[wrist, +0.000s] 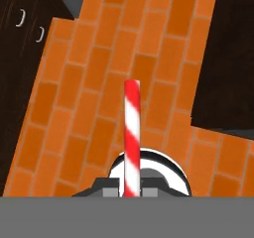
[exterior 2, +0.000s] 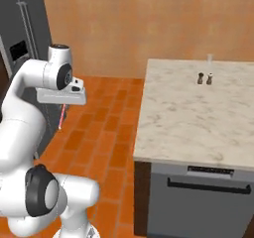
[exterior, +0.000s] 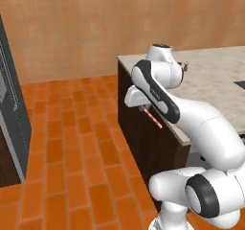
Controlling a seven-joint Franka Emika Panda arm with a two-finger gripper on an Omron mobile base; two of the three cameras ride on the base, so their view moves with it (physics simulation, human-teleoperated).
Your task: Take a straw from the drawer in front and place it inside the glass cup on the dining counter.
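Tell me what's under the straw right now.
The straw hangs from the shut gripper over bare orange brick floor, beside the dining counter, not above it. Nothing else lies beneath it. Its upper end is hidden between the fingers.

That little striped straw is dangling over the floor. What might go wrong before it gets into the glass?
1. The pincer pinches only the top end of the thin straw, so it may slip and drop onto the brick floor.
2. The glass cup sits at the far edge of the dining counter and is small and nearly see-through, so the straw may miss it.
3. Two shakers stand on the way and may get bumped.
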